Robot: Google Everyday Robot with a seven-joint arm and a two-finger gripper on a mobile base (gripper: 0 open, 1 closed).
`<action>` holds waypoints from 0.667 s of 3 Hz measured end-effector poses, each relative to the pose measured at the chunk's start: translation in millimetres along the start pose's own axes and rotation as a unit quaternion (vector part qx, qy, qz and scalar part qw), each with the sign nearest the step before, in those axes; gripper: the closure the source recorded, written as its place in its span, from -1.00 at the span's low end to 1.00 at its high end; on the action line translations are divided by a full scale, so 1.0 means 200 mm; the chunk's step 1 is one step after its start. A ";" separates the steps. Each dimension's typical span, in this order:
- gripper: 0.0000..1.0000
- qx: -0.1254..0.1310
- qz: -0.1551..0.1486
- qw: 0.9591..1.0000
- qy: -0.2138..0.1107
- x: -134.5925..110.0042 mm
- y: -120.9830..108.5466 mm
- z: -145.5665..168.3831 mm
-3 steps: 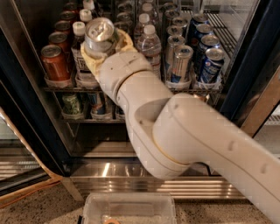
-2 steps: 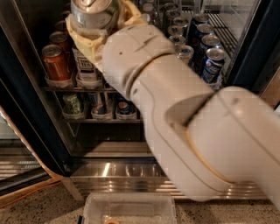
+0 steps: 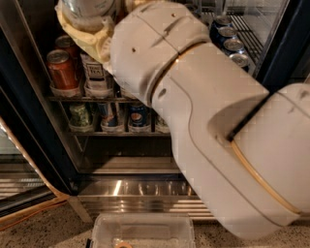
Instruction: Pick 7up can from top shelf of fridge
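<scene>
Outside the fridge (image 3: 34,121), the gripper (image 3: 92,22) clasped the 7up can (image 3: 89,6) off the top shelf (image 3: 77,99), so only withdrawal seemed left.

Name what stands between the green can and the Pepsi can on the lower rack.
Camera view: one other can. The gripper, top left, grips the 7up can.

Gripper (image 3: 90,23) top left before fridge (image 3: 32,121), seemingly clasping 7up can (image 3: 89,5); arm (image 3: 208,121) fills view
</scene>
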State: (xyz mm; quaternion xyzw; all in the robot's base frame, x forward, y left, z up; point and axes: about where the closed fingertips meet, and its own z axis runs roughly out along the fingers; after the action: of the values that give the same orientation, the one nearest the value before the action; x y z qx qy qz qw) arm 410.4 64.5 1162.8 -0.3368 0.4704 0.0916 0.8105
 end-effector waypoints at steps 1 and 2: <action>1.00 -0.032 -0.005 0.999 0.011 0.06 0.12 0.09; 1.00 -0.090 0.002 0.994 0.063 0.29 0.37 0.20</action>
State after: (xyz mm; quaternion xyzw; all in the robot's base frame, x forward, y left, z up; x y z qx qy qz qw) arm 436.3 136.1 1094.6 -0.4127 0.5110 0.1137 0.7454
